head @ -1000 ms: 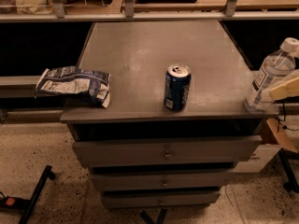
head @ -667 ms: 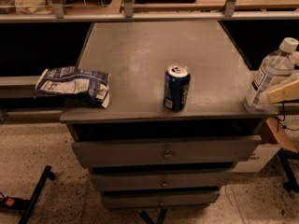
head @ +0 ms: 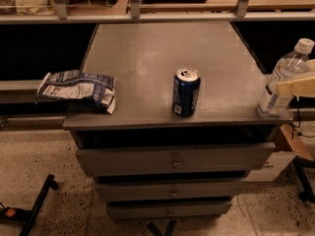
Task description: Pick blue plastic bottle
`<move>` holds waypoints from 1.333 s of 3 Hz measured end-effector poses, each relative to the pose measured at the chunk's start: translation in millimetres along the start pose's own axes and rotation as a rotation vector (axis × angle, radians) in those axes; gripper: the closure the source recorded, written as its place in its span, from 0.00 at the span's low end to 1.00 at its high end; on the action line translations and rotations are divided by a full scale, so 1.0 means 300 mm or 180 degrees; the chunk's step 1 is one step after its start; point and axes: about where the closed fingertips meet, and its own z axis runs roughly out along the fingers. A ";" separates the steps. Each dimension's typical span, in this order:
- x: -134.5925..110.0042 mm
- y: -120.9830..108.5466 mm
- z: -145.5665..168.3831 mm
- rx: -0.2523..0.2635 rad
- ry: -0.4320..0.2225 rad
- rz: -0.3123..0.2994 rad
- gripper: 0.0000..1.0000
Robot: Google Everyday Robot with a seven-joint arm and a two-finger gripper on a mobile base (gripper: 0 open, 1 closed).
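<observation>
A tall clear plastic water bottle [head: 284,69], topped with a white screw cap [head: 303,45] and wrapped in a white label, is seen standing upright at the front right corner of a grey metal cabinet top [head: 147,53], close to its right edge. The pale tan gripper [head: 291,86] is seen reaching in from the right edge of the view at the bottle's mid-height, and part of it is laid across the front of the bottle, over the label's upper part. Only that part of the gripper is shown, but the jaws are about half open and not yet closed on the bottle. A shorter dark blue drink can [head: 186,92] is placed upright near the middle of the cabinet's front edge, well apart from the bottle. A crumpled blue and white snack bag [head: 78,88] is laid flat at the front left corner, with its left end hanging past the cabinet's edge. Three grey drawers [head: 172,160] are stacked under the top, each pulled out slightly. A speckled stone floor [head: 44,151] is spread around the cabinet, and a black stand leg [head: 37,206] is seen on it at lower left.
</observation>
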 end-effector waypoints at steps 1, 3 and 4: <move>-0.018 0.000 -0.006 -0.0055 -0.0061 0.0080 0.65; -0.164 0.026 -0.081 -0.0119 -0.0158 0.0098 1.00; -0.170 0.027 -0.083 -0.0122 -0.0165 0.0093 1.00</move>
